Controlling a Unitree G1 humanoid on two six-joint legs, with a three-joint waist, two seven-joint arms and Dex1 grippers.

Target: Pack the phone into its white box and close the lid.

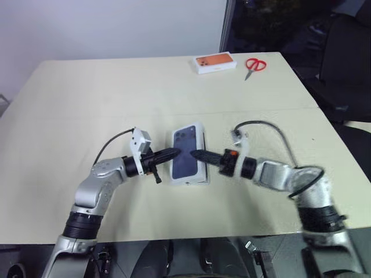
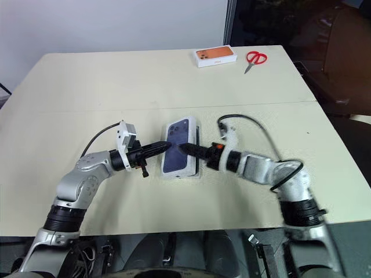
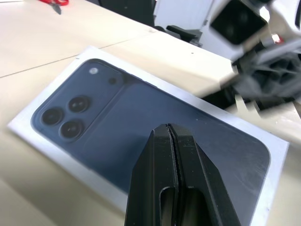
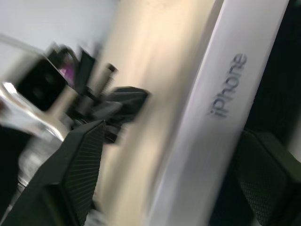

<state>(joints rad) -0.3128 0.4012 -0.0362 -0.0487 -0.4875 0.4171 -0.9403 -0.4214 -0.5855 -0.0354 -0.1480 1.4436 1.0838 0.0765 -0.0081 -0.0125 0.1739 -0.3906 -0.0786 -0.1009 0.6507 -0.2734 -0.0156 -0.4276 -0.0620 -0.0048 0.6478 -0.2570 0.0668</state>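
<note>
Seemingly lid covers white box

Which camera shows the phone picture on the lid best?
The left wrist view: the lid fills it, with the printed camera lenses plain to see, behind the shut left gripper. Both eye views show the lid small, lying on the box between the grippers. The right wrist view shows its white side with lettering.

The two head views look forward and down over the surface from above, sharing the lid at centre and the scissors toward one o'clock. The left wrist view sits very near the lid's printed top; the right wrist view looks closely along its side.
</note>
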